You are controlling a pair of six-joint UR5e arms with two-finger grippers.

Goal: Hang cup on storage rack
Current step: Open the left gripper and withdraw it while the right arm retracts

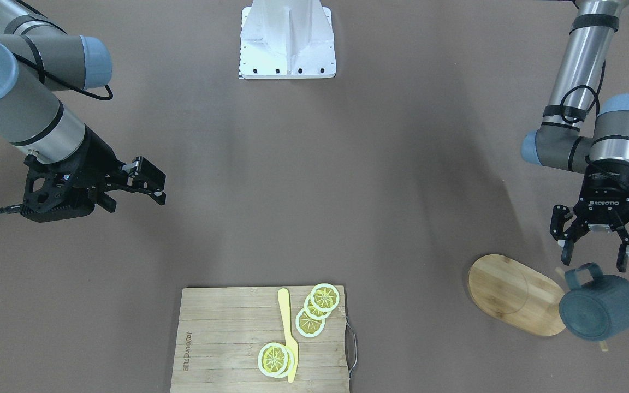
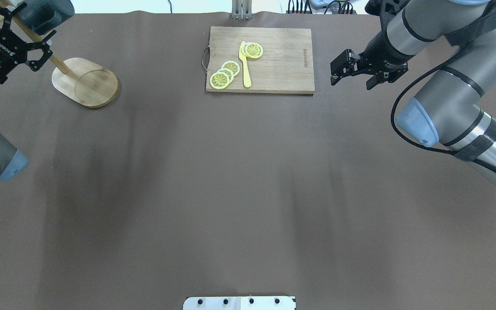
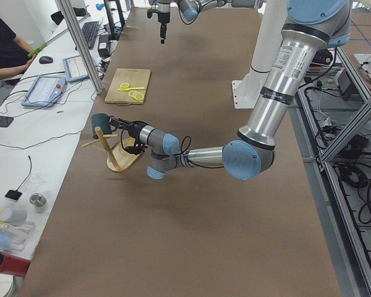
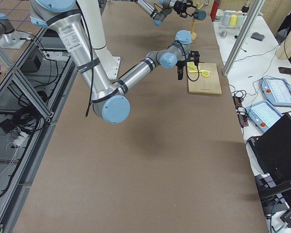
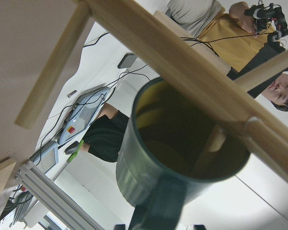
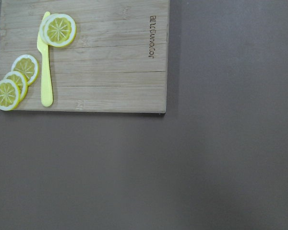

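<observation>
You see the cup [image 1: 603, 307] hanging on the storage rack [image 1: 516, 293], tipped on its side above the far end of the rack's oval base, off the surface [image 1: 303, 180]. In the left wrist view, a thin peg [image 5: 209, 153] reaches into the cup's yellowish mouth, and the thick central post [image 5: 192, 72] crosses in front of it. The cup's loop handle points toward the left gripper [image 1: 598, 256].

Your left gripper hovers just beside that handle with its fingers [image 1: 567, 252] spread apart, one on either side of the handle, holding nothing. From the front view you cannot tell whether a fingertip touches the handle; a small gap seems to show.

Your right gripper [image 2: 350, 70] hangs above the bare surface, well apart from the rack, just beside the short edge of the cutting board [image 2: 260, 59] that faces away from the rack. Its fingers [image 1: 148, 173] are spread wide apart and grip nothing.

On the board, on the half nearer the rack, lie lemon slices [image 2: 224, 74] and a yellow knife [image 2: 244, 65]. The board's metal handle [image 2: 205, 58] faces the rack.
</observation>
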